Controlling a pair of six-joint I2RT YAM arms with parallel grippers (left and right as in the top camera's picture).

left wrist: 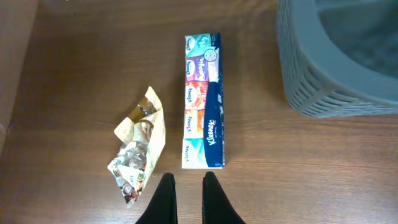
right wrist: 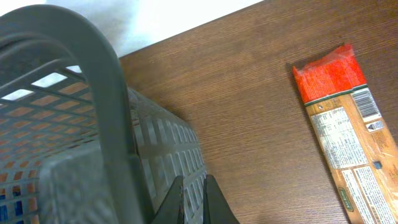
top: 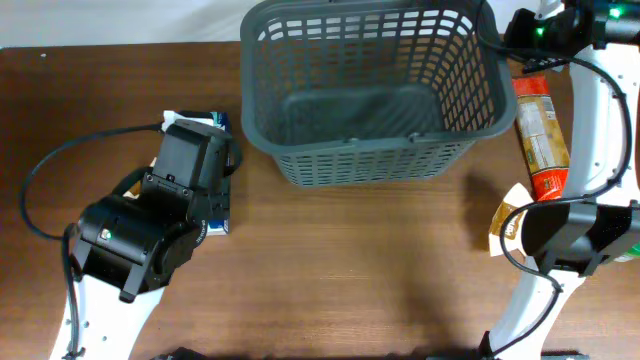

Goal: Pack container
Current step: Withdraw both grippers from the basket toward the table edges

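Note:
The container [top: 262, 120] is a large dark grey slotted basket at the top middle of the table, and it holds nothing. Its corner shows in the left wrist view [left wrist: 323, 93] and its rim in the right wrist view [right wrist: 93, 74]. My left gripper [left wrist: 186, 186] is shut and empty, high above a Kleenex tissue pack [left wrist: 202, 102]. A crumpled gold snack packet [left wrist: 140, 146] lies to the pack's left. My right gripper [right wrist: 193, 190] is shut and empty beside the basket's right outer wall.
A long orange and red packet [top: 540, 125] lies on the table right of the basket and also shows in the right wrist view [right wrist: 345, 130]. A gold and white packet [top: 503, 222] lies by the right arm. The left arm [top: 190, 165] hides most of the tissue pack [top: 215, 226] from overhead.

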